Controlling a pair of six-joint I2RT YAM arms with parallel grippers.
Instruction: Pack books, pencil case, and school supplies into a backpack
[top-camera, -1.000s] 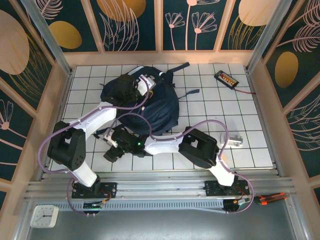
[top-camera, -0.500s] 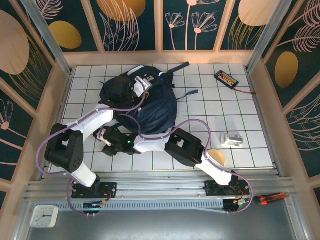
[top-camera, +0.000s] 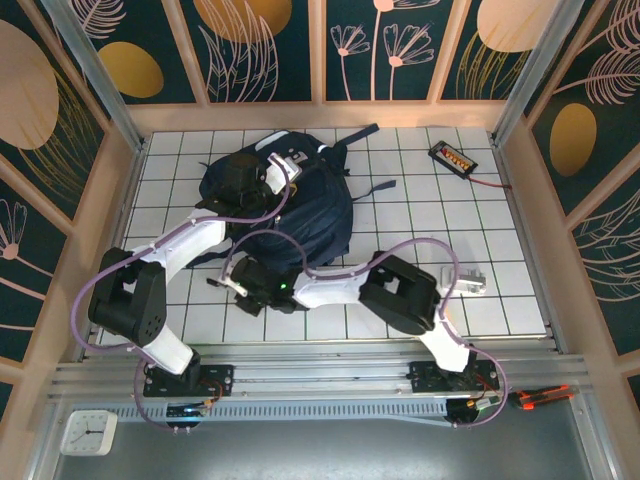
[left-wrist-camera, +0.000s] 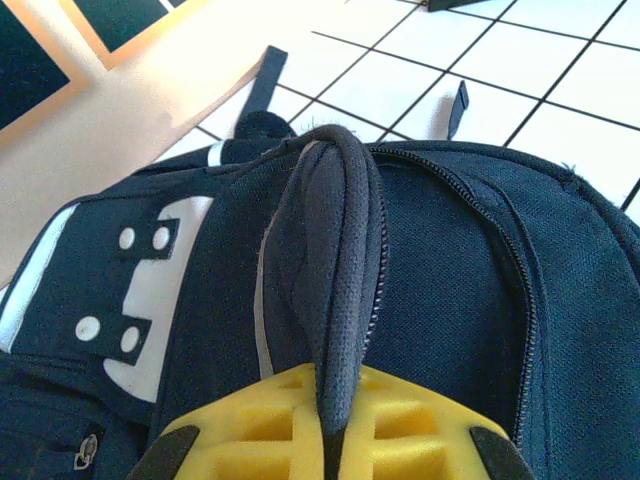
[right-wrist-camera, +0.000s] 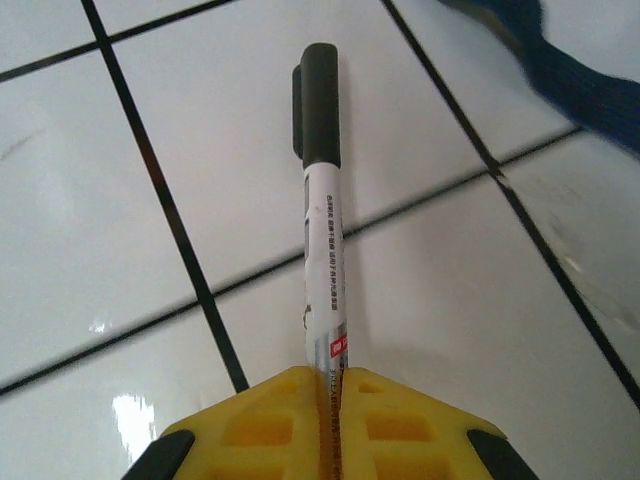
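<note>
The right pincer (right-wrist-camera: 328, 378) is closed tight on the tail end of the pen (right-wrist-camera: 322, 220). The pen lies along the white-tiled bench (right-wrist-camera: 120, 300), just beside the backpack (top-camera: 315, 215) at its near edge. The left pincer (left-wrist-camera: 335, 405) is clamped on the backpack's zippered edge (left-wrist-camera: 335, 250). Because the grip sits far from the pen's middle, the lift should be slow and level, or the capped end may droop. The pen should then travel toward the zip along the held edge.
</note>
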